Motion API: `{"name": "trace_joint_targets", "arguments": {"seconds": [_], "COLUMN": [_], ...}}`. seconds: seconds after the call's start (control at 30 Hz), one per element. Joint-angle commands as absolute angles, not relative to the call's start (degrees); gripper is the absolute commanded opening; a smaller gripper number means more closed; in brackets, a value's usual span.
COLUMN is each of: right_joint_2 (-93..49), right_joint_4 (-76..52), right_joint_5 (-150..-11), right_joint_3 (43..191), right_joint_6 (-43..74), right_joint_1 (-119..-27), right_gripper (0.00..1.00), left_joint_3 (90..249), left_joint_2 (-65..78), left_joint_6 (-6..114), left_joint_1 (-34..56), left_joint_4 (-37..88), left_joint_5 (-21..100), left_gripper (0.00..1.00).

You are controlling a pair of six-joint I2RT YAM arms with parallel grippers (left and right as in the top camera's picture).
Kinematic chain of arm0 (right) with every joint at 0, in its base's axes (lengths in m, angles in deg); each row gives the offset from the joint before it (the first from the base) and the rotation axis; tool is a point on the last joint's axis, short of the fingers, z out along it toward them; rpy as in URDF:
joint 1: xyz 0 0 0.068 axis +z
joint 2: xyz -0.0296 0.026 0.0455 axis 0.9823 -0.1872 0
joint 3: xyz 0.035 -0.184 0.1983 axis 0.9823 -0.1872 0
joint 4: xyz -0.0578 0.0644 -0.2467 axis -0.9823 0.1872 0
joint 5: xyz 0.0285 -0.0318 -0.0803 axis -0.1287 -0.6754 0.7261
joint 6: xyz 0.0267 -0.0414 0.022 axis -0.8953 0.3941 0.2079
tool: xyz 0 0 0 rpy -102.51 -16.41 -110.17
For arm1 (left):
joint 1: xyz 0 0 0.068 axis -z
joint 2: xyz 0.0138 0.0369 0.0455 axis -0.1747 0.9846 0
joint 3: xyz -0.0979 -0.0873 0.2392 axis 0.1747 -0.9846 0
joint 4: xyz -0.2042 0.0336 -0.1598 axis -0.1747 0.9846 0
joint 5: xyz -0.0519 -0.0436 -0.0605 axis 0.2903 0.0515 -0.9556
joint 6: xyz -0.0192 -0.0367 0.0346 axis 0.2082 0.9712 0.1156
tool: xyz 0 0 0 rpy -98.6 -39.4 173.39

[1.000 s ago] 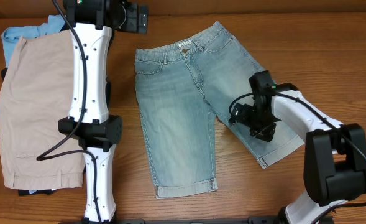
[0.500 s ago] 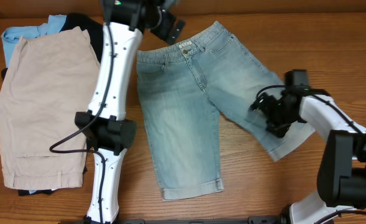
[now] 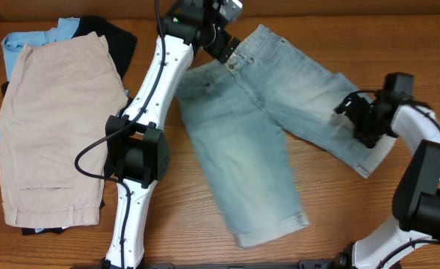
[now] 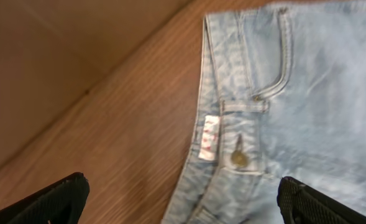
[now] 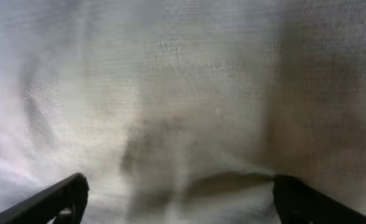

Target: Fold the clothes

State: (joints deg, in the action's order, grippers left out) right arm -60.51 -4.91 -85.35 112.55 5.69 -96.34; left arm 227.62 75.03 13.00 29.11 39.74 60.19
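The light-blue denim shorts (image 3: 257,127) are seen spread flat on the wooden table (image 3: 339,217), from the middle of the overhead view out toward its right side. The waistband (image 3: 238,56) is placed at 12 o'clock, near the far edge. One leg is stretched toward 5 o'clock, its cuffed hem (image 3: 276,224) shown blurred. The other leg is laid out toward 3 o'clock.

The left gripper (image 3: 225,46) is held over the waistband at 12 o'clock. In the left wrist view its dark fingertips (image 4: 55,199) are seen wide apart at the lower corners, with nothing clasped between them. Under them the waistband is shown with a white label (image 4: 209,138) and a metal button (image 4: 237,158).

The right gripper (image 3: 365,123) is set over the 3 o'clock leg, close to its end. In the right wrist view pale cloth fills the frame at close range. The fingertips (image 5: 55,199) are spread to both lower corners, so the jaws are parted. Whether they touch the cloth cannot be told.

At 9 o'clock, well apart from the denim, larger beige shorts (image 3: 51,127) are laid on top of a pile. A sky-blue garment (image 3: 22,41) is exposed at the pile's 11 o'clock corner and a black garment (image 3: 115,33) at its 1 o'clock corner.
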Motion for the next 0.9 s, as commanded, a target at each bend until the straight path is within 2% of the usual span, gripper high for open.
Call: {"name": "trace_joint_targets", "arguments": {"seconds": [0.0,0.33,0.73,0.87], "right_joint_2": [-62.0,-58.7,-58.6,-58.6], "right_joint_4": [0.9,20.6,23.0,23.1], "right_joint_5": [-80.9,-81.5,-81.4,-81.5], "right_joint_3": [119.5,138.1,139.1,139.1], "right_joint_6": [10.3,13.7,13.6,13.4], "right_joint_1": [-97.3,-93.7,-89.4,-88.9], "right_gripper": [1.00,1.00,1.00,1.00], "left_joint_3": [225.2,223.8,223.8,223.8], "left_joint_2": [76.7,81.0,85.7,85.7], "left_joint_6": [12.1,10.8,9.6,18.1], "left_joint_1": [29.6,30.6,32.2,32.0], "left_joint_4": [38.6,37.0,38.9,39.8], "left_joint_5": [59.8,58.9,57.4,66.8], "left_gripper": [1.00,1.00,1.00,1.00]}}
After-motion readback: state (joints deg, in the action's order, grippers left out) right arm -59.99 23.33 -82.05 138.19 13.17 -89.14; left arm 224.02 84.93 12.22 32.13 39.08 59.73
